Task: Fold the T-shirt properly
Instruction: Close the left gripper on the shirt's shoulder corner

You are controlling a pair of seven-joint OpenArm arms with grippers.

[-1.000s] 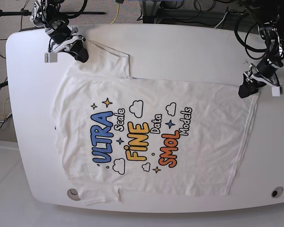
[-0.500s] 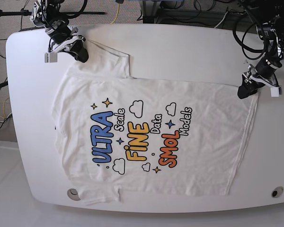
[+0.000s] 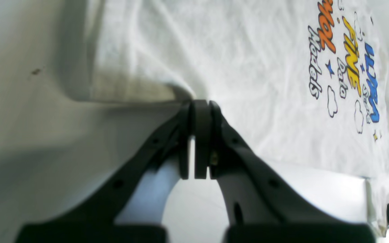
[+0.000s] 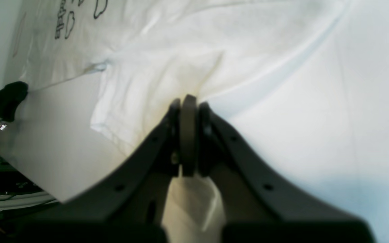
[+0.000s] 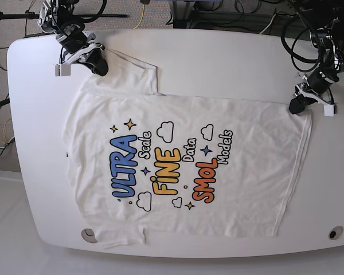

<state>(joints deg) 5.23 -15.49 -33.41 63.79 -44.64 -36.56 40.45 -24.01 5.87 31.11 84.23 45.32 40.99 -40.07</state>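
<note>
- 2 grippers now pinch the T-shirt (image 5: 183,166): the left gripper (image 5: 298,105) just snapped closed on its hem corner
- Right gripper (image 5: 97,65) stays clamped on the sleeve, so lifting can begin

T-shirt (image 5: 183,166) is lying flat, print up, across the counter (image 5: 229,63). Left gripper (image 5: 296,105) is sitting at the shirt's far corner on the base view's right; right gripper (image 5: 97,64) is sitting on the far sleeve at that view's left.
</note>
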